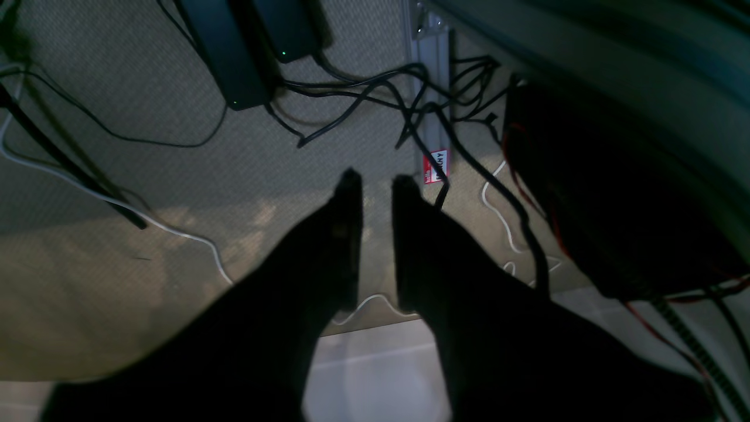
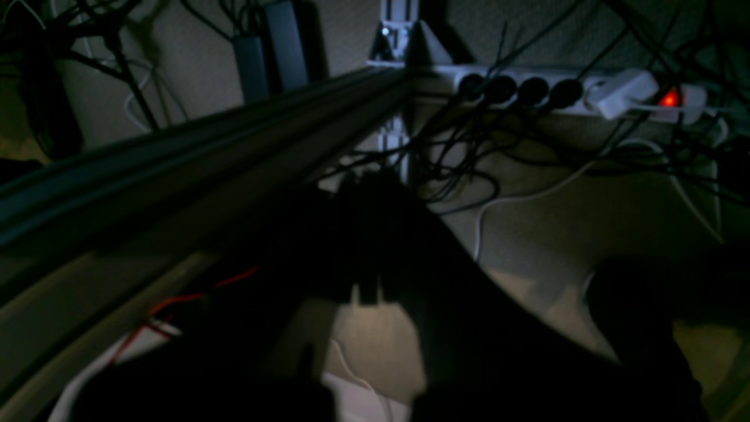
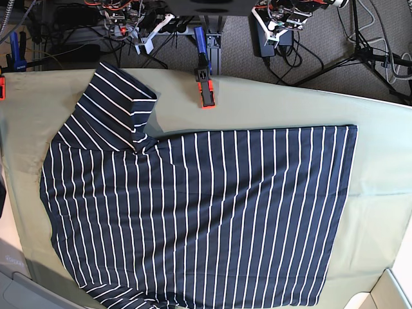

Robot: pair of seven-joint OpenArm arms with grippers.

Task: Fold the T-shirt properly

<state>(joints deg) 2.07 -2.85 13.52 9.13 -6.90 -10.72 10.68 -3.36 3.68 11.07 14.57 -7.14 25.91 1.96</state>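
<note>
The T-shirt (image 3: 206, 219), dark navy with thin white stripes, lies spread flat on the pale green tablecloth (image 3: 290, 103) in the base view. One short sleeve (image 3: 112, 109) points up at the far left and the straight hem is at the right. Neither gripper is over the cloth. My left gripper (image 1: 377, 179) hangs off the table over the carpeted floor, its dark fingers a narrow gap apart with nothing between them. In the dim right wrist view my right gripper (image 2: 369, 187) is shut and empty, beside the table's edge rail (image 2: 176, 158).
An orange and blue clamp (image 3: 205, 87) pins the tablecloth at the far edge; another clamp (image 3: 14, 55) sits far left. On the floor are tangled cables (image 1: 375, 94), power bricks (image 1: 234, 53), a power strip (image 2: 562, 91), a metal table leg (image 1: 430, 88) and a black box (image 1: 615, 193).
</note>
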